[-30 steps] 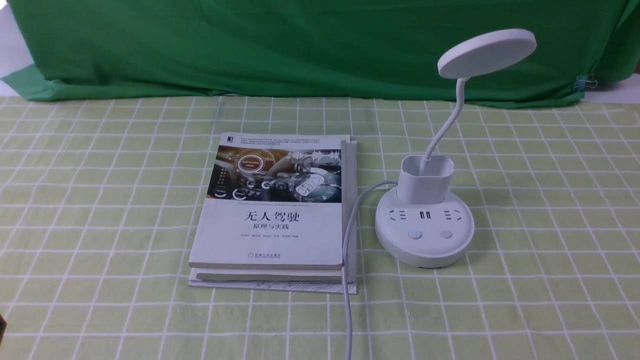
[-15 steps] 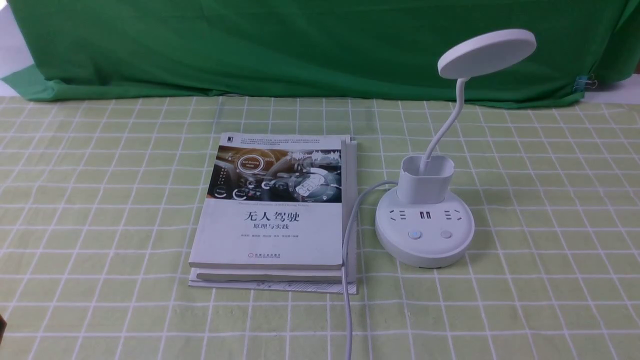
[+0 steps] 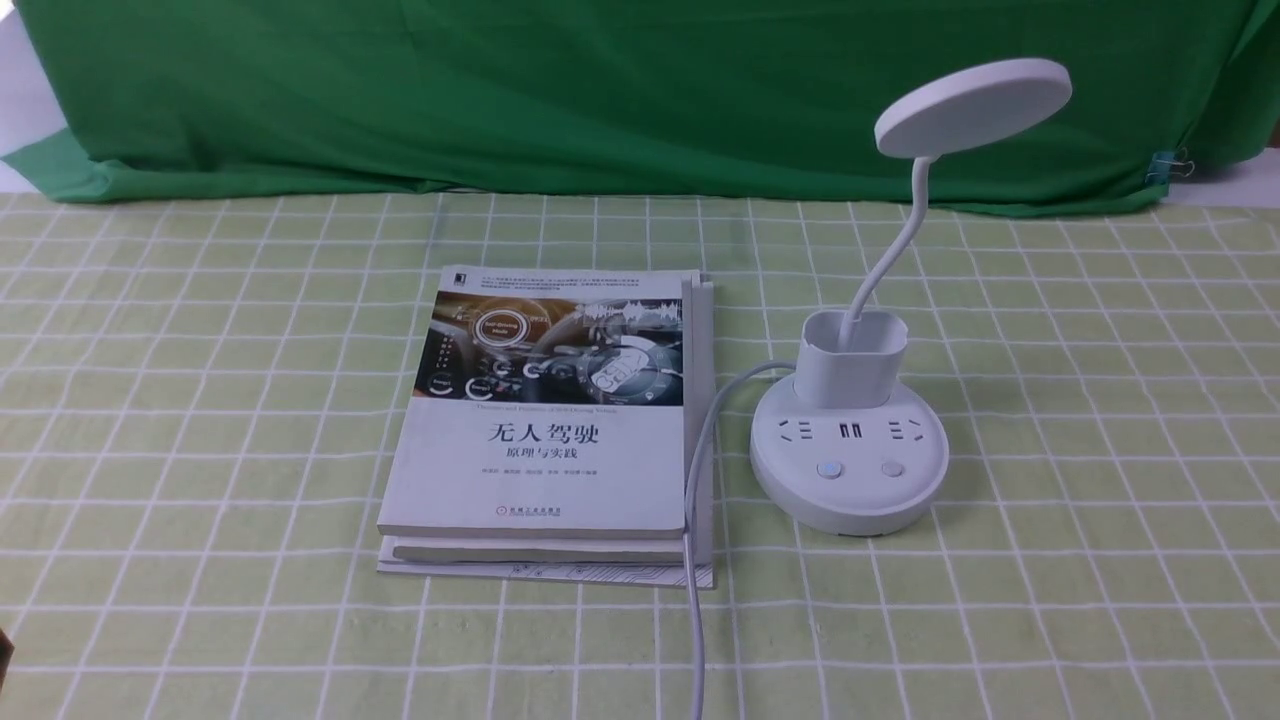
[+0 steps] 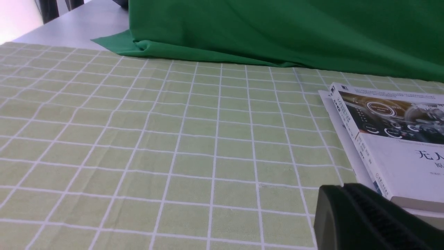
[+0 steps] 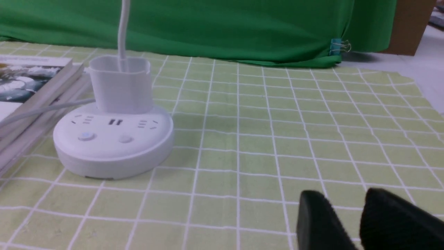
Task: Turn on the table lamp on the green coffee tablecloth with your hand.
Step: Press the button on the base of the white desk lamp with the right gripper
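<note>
While open and empty, right claw [image 5: 345, 199] apart from table lamp [image 5: 112, 146], low over green coffee tablecloth [image 5: 277, 139].

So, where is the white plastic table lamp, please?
The lamp stands right of centre in the front view, on the pale green checked tablecloth, beside the stacked books.

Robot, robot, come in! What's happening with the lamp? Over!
Right fingers apart, empty; left fingers only partly seen, state unclear. Table lamp looks unlit, untouched, beside the book. Nothing covering its buttons. Over.
</note>
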